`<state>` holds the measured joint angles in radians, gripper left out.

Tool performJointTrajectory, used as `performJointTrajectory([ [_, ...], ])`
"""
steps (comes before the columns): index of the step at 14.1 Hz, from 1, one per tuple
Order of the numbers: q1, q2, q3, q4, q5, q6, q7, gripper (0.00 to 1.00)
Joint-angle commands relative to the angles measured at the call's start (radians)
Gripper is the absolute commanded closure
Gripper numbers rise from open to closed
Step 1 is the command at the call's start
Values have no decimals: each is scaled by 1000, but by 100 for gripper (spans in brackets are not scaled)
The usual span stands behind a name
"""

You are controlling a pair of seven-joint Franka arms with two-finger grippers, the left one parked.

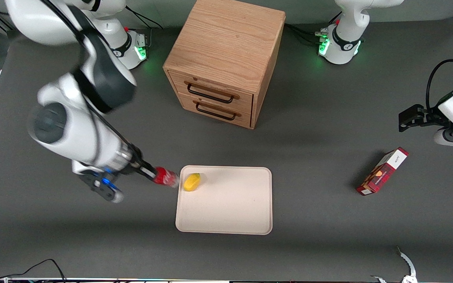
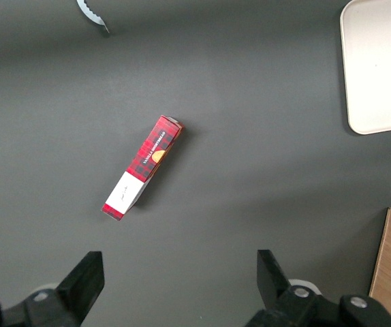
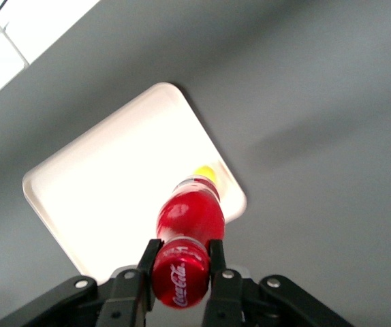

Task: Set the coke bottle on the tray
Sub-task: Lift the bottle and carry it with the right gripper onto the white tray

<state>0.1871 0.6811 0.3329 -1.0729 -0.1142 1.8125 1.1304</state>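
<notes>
The small red coke bottle [image 1: 166, 177] is held by its cap end in my right gripper [image 1: 153, 174], lying nearly level in the air just beside the tray's edge at the working arm's end. In the right wrist view the gripper [image 3: 182, 262] is shut on the bottle [image 3: 189, 218], both fingers pressed on the neck below the red cap. The cream tray [image 1: 230, 212] lies flat on the table; it also shows in the right wrist view [image 3: 107, 184] under the bottle. A yellow item [image 1: 192, 182] lies on the tray's corner, close to the bottle's base.
A wooden drawer cabinet [image 1: 226, 59] stands farther from the front camera than the tray. A red-and-white box [image 1: 382, 171] lies toward the parked arm's end of the table and shows in the left wrist view [image 2: 143, 167].
</notes>
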Motion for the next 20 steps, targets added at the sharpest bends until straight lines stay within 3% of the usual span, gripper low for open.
performJointTrajectory([
  [1,12,164,55,99,-122,97,168,100],
  [10,32,276,63,94,-298,160,292,100],
  [11,32,279,63,93,-300,168,293,35],
  [12,32,278,63,93,-309,169,293,0],
  [14,22,252,86,93,-314,145,285,0],
  [16,-17,148,156,93,-314,-21,215,0],
  [20,-121,-117,239,88,-268,-365,-160,0],
])
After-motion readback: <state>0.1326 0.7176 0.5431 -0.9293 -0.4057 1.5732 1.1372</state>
